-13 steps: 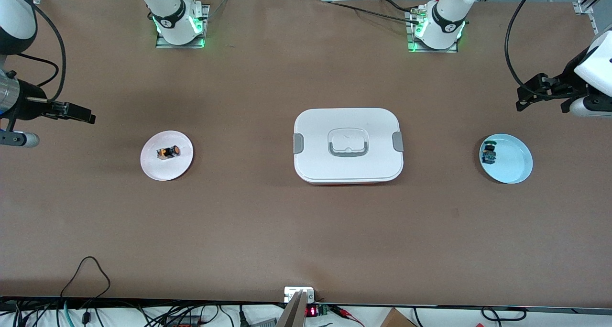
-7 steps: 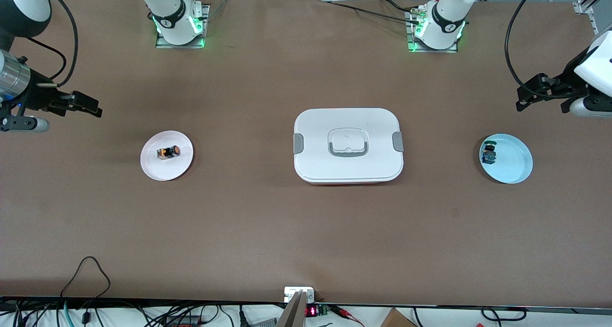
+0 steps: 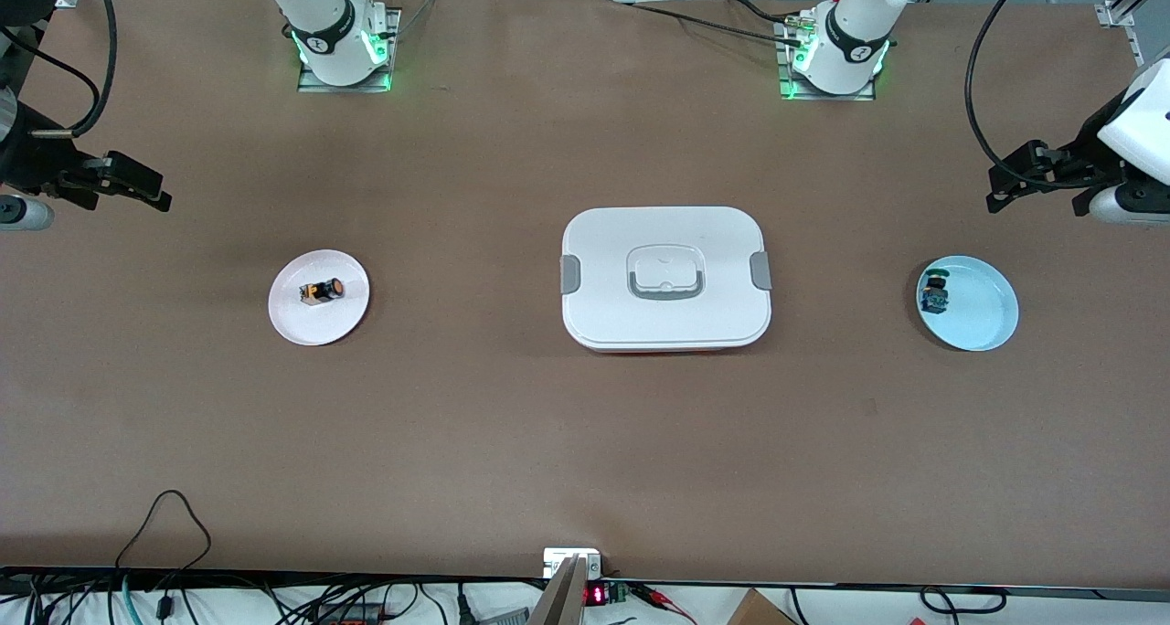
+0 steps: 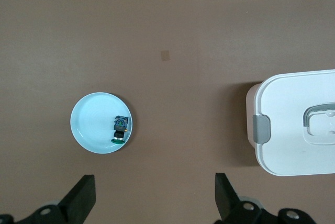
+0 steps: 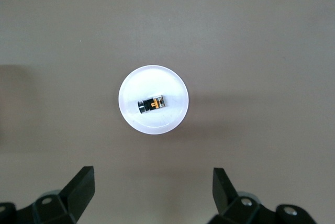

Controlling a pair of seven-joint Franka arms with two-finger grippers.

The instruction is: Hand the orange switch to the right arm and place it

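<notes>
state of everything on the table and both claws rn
orange switch: lying on its side on the white plate
green-capped switch: on the blue plate
white box: lid on
left claw: open, empty
right claw: open, empty

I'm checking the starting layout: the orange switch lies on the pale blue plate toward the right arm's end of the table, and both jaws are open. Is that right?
Not quite. The orange switch lies on the white plate, as the front and right wrist views show; the pale blue plate holds the green-capped switch. The rest stands: left gripper and right gripper have open jaws.
</notes>
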